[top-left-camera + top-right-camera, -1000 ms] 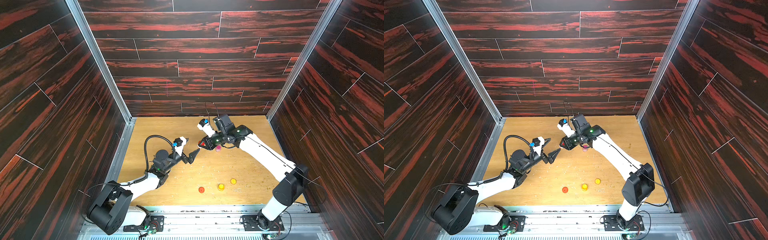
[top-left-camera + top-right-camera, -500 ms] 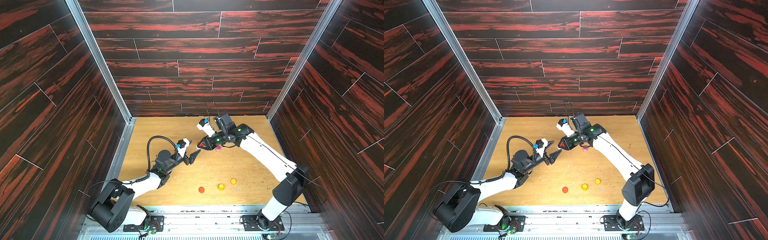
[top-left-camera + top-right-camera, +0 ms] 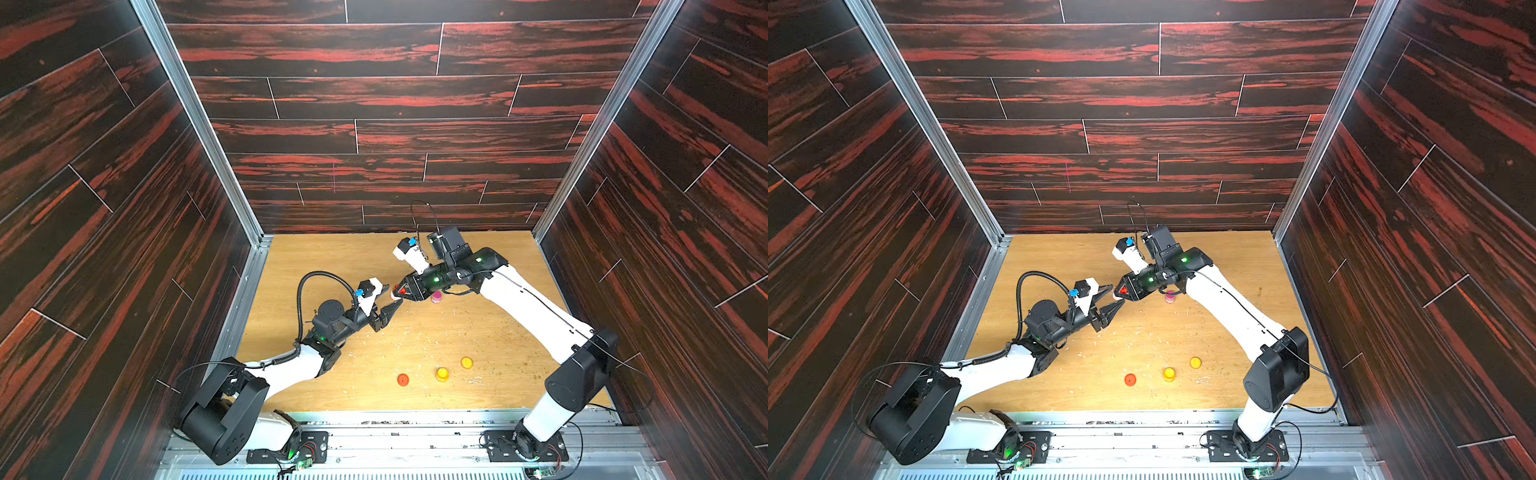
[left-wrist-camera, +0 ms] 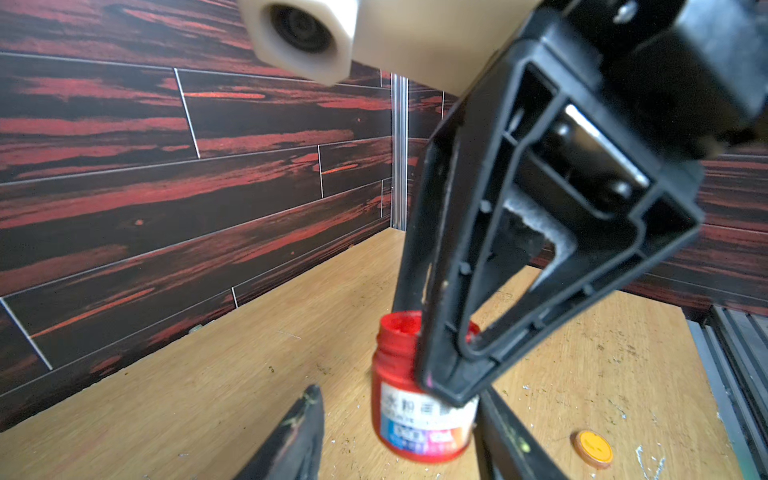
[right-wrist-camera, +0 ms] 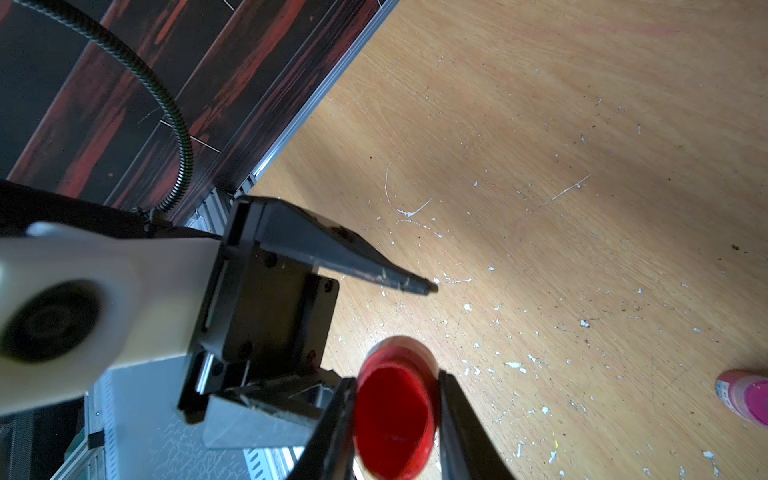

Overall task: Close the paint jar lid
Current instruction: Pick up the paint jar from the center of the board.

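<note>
My right gripper (image 5: 395, 376) pinches the red paint jar (image 5: 392, 419) near its mouth. My left gripper (image 4: 397, 395) has fingers spread, straddling the jar's base.

Label (image 4: 415, 409) on the red paint jar (image 4: 399, 365), mid-table: white band with grey characters above blue, pink and orange printed blocks, all too blurred to read.
Yellow lid (image 4: 593, 449), near right: faint dark marks, unreadable.
Legible text: none.
</note>
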You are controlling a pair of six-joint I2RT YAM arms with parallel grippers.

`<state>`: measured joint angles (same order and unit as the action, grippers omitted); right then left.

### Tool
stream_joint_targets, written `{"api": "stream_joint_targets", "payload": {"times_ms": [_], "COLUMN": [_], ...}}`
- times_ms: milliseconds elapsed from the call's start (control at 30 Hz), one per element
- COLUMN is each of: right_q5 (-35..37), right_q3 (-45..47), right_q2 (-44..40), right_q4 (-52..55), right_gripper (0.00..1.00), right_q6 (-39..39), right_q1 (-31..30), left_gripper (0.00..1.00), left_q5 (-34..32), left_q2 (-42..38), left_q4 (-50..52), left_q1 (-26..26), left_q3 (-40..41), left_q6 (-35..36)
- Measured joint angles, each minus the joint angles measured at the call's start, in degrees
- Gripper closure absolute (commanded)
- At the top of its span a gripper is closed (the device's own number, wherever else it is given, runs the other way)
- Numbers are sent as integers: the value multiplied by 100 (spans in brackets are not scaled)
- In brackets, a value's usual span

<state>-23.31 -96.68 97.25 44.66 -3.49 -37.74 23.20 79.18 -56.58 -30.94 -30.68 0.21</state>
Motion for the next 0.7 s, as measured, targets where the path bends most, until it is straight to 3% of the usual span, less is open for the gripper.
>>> {"api": "stream_joint_targets", "payload": {"times_ms": [433,700], "right_q5": [-61,-72], "right_q3": [59,59], "right_q2": [13,15], "right_q4": [-98,-94], "right_gripper": [68,64], "right_q6": [-35,-37], "right_q1": [24,26], "left_gripper": [62,65], "left_q5": [92,90], "left_q2": [-2,-20], "left_q4": [170,205], "left_q1": [-28,-33], "left_q3": [-63,-63], "left_q6": [42,48]}}
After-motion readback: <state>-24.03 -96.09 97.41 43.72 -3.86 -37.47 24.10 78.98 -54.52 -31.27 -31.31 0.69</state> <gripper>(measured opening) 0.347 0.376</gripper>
